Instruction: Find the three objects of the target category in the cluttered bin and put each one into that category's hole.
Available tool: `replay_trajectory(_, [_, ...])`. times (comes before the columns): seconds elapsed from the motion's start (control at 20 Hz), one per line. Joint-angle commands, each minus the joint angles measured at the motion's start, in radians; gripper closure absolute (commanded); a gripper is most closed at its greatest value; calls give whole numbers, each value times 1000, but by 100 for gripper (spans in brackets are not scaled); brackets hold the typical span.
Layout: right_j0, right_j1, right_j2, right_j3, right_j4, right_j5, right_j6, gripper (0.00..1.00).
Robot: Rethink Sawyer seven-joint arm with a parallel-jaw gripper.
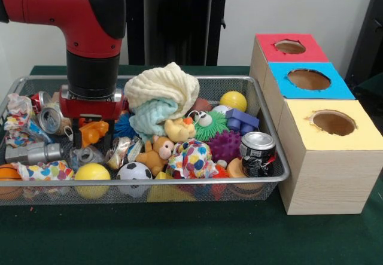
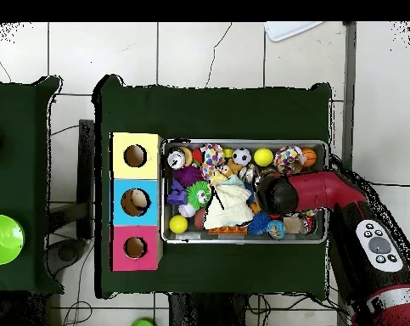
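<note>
Wire mesh bin (image 1: 272, 134) on a dark green table (image 1: 179, 235), filled nearly to its rim. The red and black arm (image 1: 90, 26) descends into the bin's left end as seen from the front; its gripper (image 1: 91, 127) sits low among the clutter over an orange toy (image 1: 94, 131), and its fingers are parted, one on either side of the toy. Contents: crushed cans (image 1: 49, 119) at left; an upright can (image 1: 258, 153) against the right wall; a cream and pale-blue cloth (image 1: 160, 94) heaped at centre above rim height; yellow balls (image 1: 91, 173), a football (image 1: 134, 171), a teddy (image 1: 157, 152), a purple spiky ball (image 1: 225, 145), a blue block (image 1: 242, 121). Open room inside is scant. Just beside the bin's right edge stands a wooden box (image 1: 326, 181) with three holes, topped red (image 1: 289, 46), blue (image 1: 309, 79) and yellow (image 1: 333, 122), all unobstructed.
</note>
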Motion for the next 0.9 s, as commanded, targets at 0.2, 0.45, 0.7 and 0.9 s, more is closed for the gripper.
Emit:
replay_trajectory(0.2, [-18,85,25,37,6,-33,-72,0])
replay_trajectory(0.45, [-17,106,18,33,-9,-65,-51,0])
replay_trajectory(0.7, [-14,110,11,35,-11,-85,-36,0])
replay_trajectory(0.9, [1,93,0,42,-12,-85,-21,0])
